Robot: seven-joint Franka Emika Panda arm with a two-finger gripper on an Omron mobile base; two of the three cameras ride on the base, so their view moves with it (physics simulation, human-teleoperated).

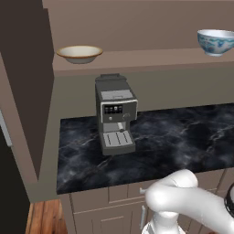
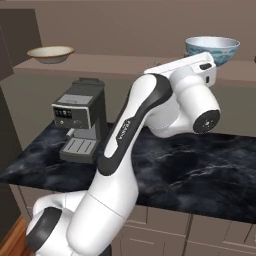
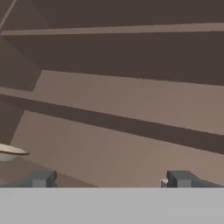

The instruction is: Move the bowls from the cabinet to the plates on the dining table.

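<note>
Cream-and-tan shallow bowl [image 1: 79, 53] at the left end of the brown shelf [image 1: 146, 61] of the cabinet, blue-patterned white bowl [image 1: 215, 42] at the far right of the same shelf, well apart. Below them, a grey coffee machine [image 1: 115, 114] on the black marble worktop [image 1: 173, 137]. Both bowls resting free on the shelf, nothing lifted, so no part of the task done as judged from this left base view.

Seen from the right base view: cream bowl [image 2: 51, 54] far left on the shelf, patterned bowl [image 2: 212, 50] at the right, just behind the raised white wrist of the arm [image 2: 150, 115]. Arm bent up from the lower left toward shelf height, near the patterned bowl; contact not confirmed, fingers hidden.

From the hand view: tool [image 3: 109, 179] spread wide, two dark fingertips [image 3: 41, 178] far apart with nothing between them, facing bare brown shelf boards. Thin pale rim of a bowl [image 3: 11, 151] at the left edge, outside the jaws; which bowl, cannot tell.

Left to do, by judgement: grasp each bowl, carry both to the plates, set one on each.
</note>
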